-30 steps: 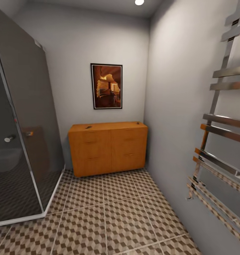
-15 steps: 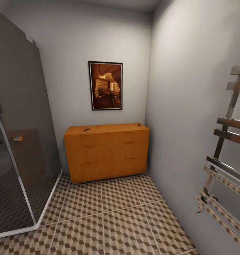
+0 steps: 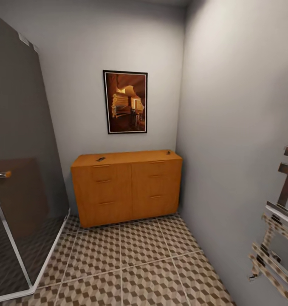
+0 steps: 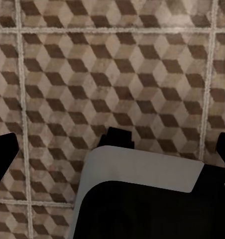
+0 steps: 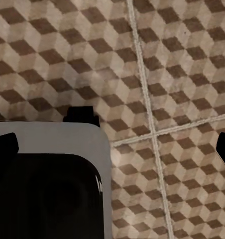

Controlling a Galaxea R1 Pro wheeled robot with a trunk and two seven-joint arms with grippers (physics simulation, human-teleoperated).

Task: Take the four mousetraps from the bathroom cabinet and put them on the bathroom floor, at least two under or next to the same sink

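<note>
1. Two small dark objects lie on top of the wide low orange-brown wooden cabinet [image 3: 127, 187]: one mousetrap [image 3: 100, 159] near its left end, another mousetrap [image 3: 168, 151] at the back right corner. Both are too small to make out in detail.
2. That cabinet stands against the grey back wall, in the corner by the right wall, with all its drawers closed.
3. Above it hangs a dark-framed picture [image 3: 125, 102] in orange and brown tones.
4. Cube-patterned brown, beige and white floor tiles [image 3: 135, 263] with pale grout lines stretch from the cabinet toward the camera.
5. At the left stands a dark glass shower enclosure [image 3: 16, 178] with a metal handle; at the right edge, a chrome towel rail [image 3: 275, 238] is fixed to the wall.
6. Each wrist view looks straight down at the tiles past a white and black robot part.
7. On the left gripper [image 4: 112, 152], black fingertips [image 4: 4, 154] sit at opposite edges of its wrist view, spread wide with nothing between them.
8. On the right gripper [image 5: 112, 149], the fingertips [image 5: 5, 147] are equally wide apart and hold nothing.
</note>
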